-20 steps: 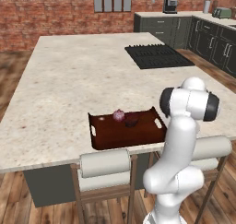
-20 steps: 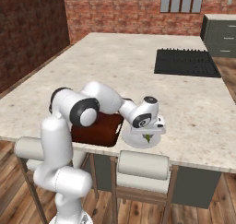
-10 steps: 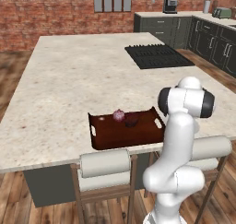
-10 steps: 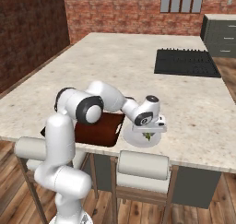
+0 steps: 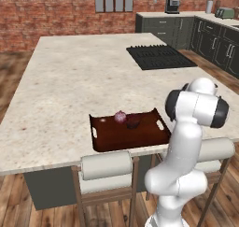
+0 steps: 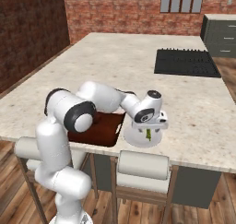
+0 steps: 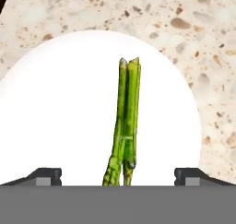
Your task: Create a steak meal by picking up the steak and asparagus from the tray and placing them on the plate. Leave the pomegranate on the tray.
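The green asparagus (image 7: 126,126) lies on the white plate (image 7: 60,112), on the counter right of the tray (image 6: 103,131). My gripper (image 7: 117,176) hangs just above it, open, its fingertips (image 7: 46,174) wide apart on either side of the stalks without touching them. In the right base view the gripper (image 6: 148,132) points down over the plate (image 6: 133,138), with the asparagus (image 6: 149,135) under it. On the dark reddish-brown tray (image 5: 98,142) the pinkish pomegranate (image 5: 120,117) and the dark maroon steak (image 5: 133,123) sit side by side near its far rim.
A black cooktop (image 5: 156,56) is set into the far right of the speckled island counter (image 5: 70,81). Two stools (image 5: 106,165) stand against the near edge, below tray and plate. The plate sits close to that edge.
The gripper's fingers have spread apart and let go of the asparagus, which now rests on the plate. The arm has barely shifted.
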You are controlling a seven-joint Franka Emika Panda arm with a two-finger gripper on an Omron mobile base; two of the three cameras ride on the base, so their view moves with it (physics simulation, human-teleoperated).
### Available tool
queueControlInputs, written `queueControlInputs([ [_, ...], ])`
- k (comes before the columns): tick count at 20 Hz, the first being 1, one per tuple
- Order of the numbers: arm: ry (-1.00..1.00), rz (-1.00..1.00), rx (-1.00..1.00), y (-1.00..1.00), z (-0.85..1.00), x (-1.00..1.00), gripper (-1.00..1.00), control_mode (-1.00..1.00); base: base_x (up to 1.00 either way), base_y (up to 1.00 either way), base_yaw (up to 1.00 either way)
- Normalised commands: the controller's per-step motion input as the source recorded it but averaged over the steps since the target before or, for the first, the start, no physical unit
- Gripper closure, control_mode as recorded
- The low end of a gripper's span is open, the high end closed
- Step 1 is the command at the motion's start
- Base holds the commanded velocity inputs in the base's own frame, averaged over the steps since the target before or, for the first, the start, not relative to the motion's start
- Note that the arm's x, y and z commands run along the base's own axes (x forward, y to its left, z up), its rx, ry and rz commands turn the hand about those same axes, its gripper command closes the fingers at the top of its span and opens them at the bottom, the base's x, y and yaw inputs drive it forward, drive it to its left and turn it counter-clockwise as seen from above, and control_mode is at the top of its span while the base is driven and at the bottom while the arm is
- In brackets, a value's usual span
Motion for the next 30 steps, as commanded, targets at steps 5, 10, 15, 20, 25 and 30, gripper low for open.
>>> queueControlInputs([
  [5,-0.12,0.0,-0.07,0.56,0.5,-0.38,-1.0,-1.0,0.0,0.0,0.0],
  [10,-0.04,0.0,-0.1,0.76,0.45,-0.22,-1.0,-1.0,0.0,0.0,0.0],
  [15,0.0,0.0,-0.05,0.75,0.53,-0.19,-1.0,-1.0,0.0,0.0,0.0],
  [20,0.04,0.0,0.0,0.6,0.49,-0.23,-1.0,-1.0,0.0,0.0,0.0],
  [25,-0.11,-0.08,0.05,0.48,0.0,-0.18,-1.0,-1.0,0.0,0.0,0.0],
  [30,-0.02,-0.14,0.11,0.53,0.0,-0.01,-1.0,-1.0,0.0,0.0,0.0],
])
